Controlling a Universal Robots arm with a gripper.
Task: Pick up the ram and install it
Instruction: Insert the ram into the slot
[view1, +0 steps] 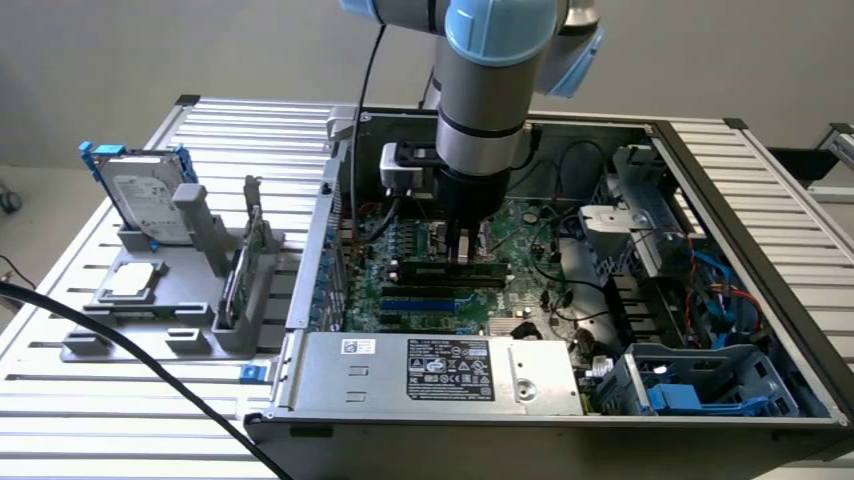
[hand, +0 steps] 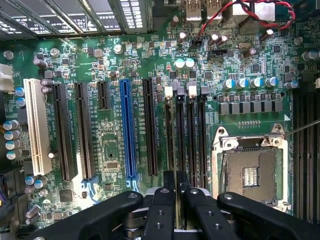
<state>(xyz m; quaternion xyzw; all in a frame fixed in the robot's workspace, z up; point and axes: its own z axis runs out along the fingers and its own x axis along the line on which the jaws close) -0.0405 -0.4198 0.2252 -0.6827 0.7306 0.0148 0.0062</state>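
Inside the open black computer case (view1: 747, 190), the tool (hand: 176, 192) stood nearly closed, pinching the ram (hand: 176, 150), a thin green circuit-board stick seen edge-on. That stick stood upright over the black memory slots (hand: 186, 135) on the green motherboard (hand: 110, 145).

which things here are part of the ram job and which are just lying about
Job: ram, held in the end effector; black slots under it; motherboard.

Lying about: hard drive, processor chip, grey rack, power supply.
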